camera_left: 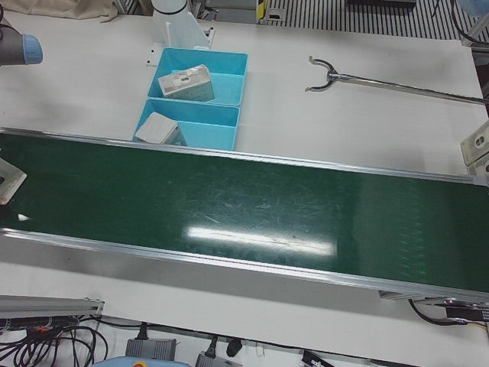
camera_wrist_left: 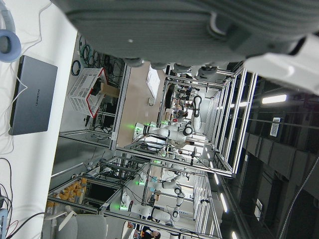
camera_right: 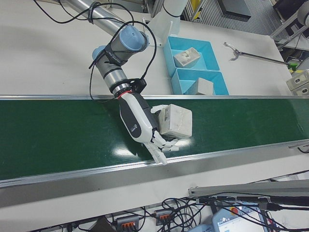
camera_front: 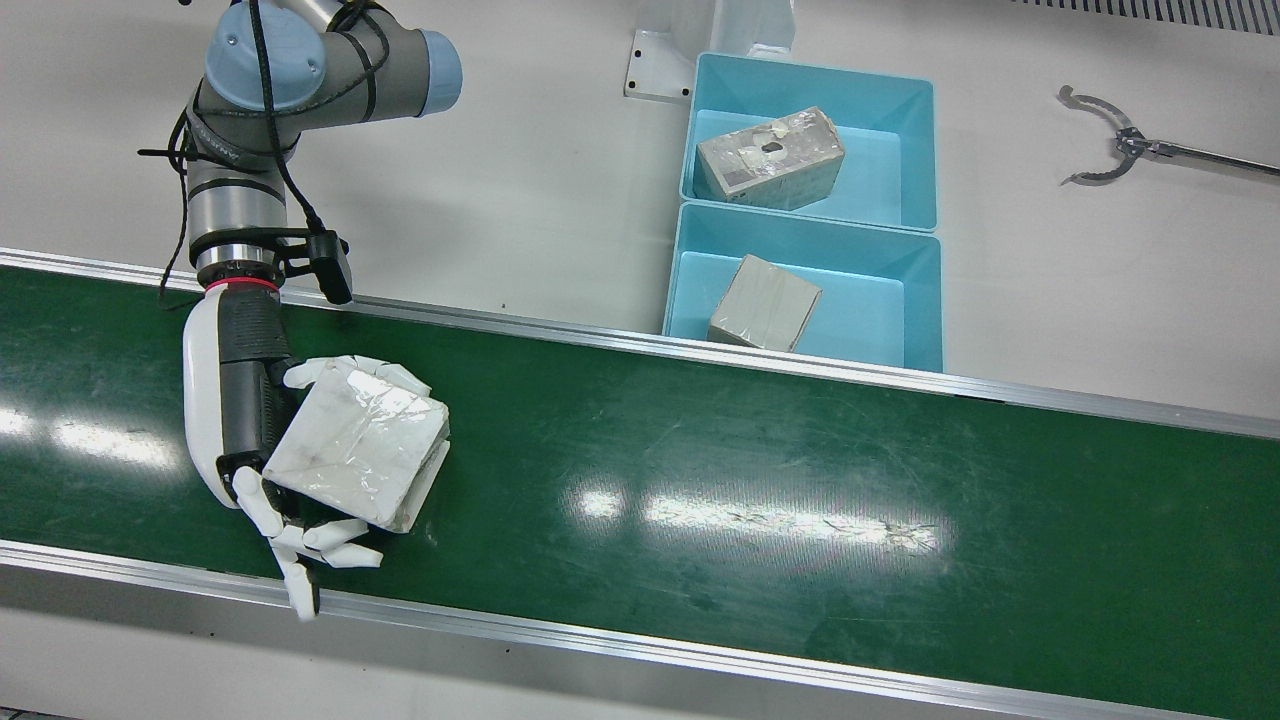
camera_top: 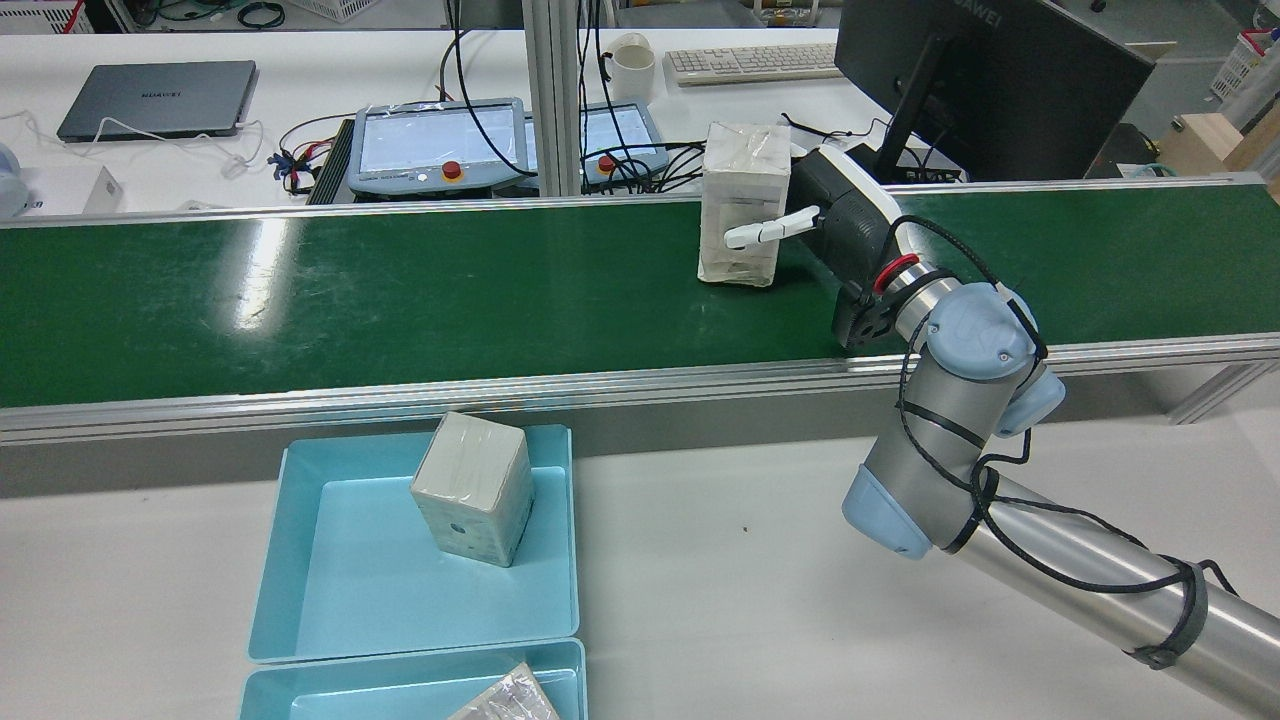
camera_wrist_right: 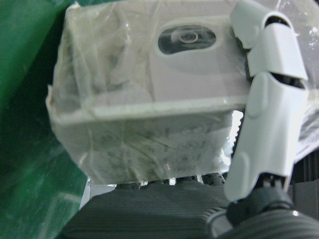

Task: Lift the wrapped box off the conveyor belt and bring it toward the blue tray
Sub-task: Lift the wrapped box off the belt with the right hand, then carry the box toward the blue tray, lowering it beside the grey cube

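Observation:
The wrapped box (camera_front: 355, 450), whitish under clear film, is over the green conveyor belt (camera_front: 760, 500) near its right-arm end. My right hand (camera_front: 250, 400) is shut on it, with fingers (camera_front: 330, 545) wrapped over two opposite sides. The rear view shows the box (camera_top: 742, 195) upright in the hand (camera_top: 850, 215), its bottom close to the belt; contact cannot be told. It fills the right hand view (camera_wrist_right: 149, 89). Two blue trays (camera_front: 930, 300) sit beyond the belt's far rail. My left hand (camera_wrist_left: 189, 35) shows its grey palm, fingertips and white thumb in its own view.
Each blue tray holds a wrapped box (camera_front: 770, 160) (camera_front: 765, 300). A metal grabber tool (camera_front: 1120, 150) lies on the white table past the trays. Teach pendants (camera_top: 440, 140), a monitor (camera_top: 980, 70) and a laptop (camera_top: 160, 95) stand beyond the belt.

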Available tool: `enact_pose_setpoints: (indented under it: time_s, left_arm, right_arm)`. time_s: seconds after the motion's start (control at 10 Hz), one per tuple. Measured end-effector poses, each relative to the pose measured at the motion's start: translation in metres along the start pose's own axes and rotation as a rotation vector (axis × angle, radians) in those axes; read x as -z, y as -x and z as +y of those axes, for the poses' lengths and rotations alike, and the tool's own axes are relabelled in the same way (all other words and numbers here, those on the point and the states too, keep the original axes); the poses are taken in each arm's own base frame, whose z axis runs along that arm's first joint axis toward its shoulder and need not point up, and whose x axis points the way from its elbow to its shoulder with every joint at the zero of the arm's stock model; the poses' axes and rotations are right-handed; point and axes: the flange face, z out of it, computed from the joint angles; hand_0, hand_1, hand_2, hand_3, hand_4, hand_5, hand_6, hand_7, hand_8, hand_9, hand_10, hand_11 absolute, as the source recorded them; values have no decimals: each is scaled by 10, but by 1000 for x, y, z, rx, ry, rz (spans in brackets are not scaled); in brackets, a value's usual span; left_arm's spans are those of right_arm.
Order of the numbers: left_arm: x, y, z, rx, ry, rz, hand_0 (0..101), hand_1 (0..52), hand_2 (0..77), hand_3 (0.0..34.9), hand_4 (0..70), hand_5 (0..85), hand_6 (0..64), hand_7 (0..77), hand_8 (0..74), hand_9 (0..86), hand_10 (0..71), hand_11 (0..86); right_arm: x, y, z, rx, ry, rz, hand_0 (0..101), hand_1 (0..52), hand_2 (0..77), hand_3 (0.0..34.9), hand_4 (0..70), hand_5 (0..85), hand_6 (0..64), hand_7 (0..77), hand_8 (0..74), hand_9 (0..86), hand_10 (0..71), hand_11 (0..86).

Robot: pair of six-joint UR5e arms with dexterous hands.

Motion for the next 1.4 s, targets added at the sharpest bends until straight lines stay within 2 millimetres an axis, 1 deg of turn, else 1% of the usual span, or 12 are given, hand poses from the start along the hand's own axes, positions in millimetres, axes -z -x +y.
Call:
enact_pose_setpoints:
  time_s: [0.1,0.2,0.3,0.4,0.5,0.6,0.7,0.8,0.9,1.0,1.1,1.4]
  left_arm:
    - [0,0,0,0,0,0,0,0,5,0,0,11,0,5,5,0,5,5]
    - [0,0,0,0,0,0,0,0,5,0,0,11,0,5,5,0,5,5]
    - [0,0,0,0,0,0,0,0,5,0,0,11,0,5,5,0,5,5]
    - [0,0,0,0,0,0,0,0,5,0,0,11,0,5,5,0,0,5]
    - [0,0,0,0,0,0,0,0,5,0,0,11,0,0,5,0,5,5]
    - [0,0,0,0,0,0,0,0,5,0,0,11,0,0,5,0,5,5]
    - [0,0,0,0,0,0,0,0,5,0,0,11,0,0,5,0,5,5]
    - [0,0,0,0,0,0,0,0,5,0,0,11,0,0,5,0,5,5]
    - [0,0,0,0,0,0,0,0,5,0,0,11,0,0,5,0,5,5]
    - [0,0,0,0,0,0,0,0,5,0,0,11,0,0,5,0,5,5]
    - [0,0,0,0,0,0,0,0,5,0,0,11,0,5,5,0,5,5]
    - [0,0,0,0,0,0,0,0,5,0,0,11,0,5,5,0,5,5]
  right_arm:
    - [0,2,0,0,-2,-7,467,93,267,14,164,409,196,213,153,65,131,11]
    - [0,4,1,-1,-2,-13,466,33,322,7,191,464,273,295,245,164,235,98]
    - [0,7,5,-5,6,-20,466,33,322,7,191,464,273,295,245,164,235,98]
    - [1,11,15,-10,25,-26,465,11,338,9,235,524,344,349,415,333,409,289]
    - [2,15,29,-13,54,-34,464,11,338,5,240,545,371,365,480,398,480,355]
    - [4,19,49,-4,92,-43,461,5,338,1,240,562,387,382,518,436,529,398]
    - [8,21,69,10,130,-50,428,5,355,0,153,644,409,404,578,502,529,578]
    - [12,17,87,16,166,-52,428,5,355,0,153,644,409,404,578,502,529,578]
    - [15,10,100,9,200,-49,427,0,371,0,120,687,415,425,605,540,529,693]
    - [18,-2,110,-4,230,-42,427,0,371,0,120,687,415,425,605,540,529,693]
    - [20,-16,121,-22,258,-30,417,5,327,0,87,704,420,480,627,698,578,704]
    - [29,-63,157,-65,305,3,426,5,327,0,93,693,420,480,616,704,589,704]
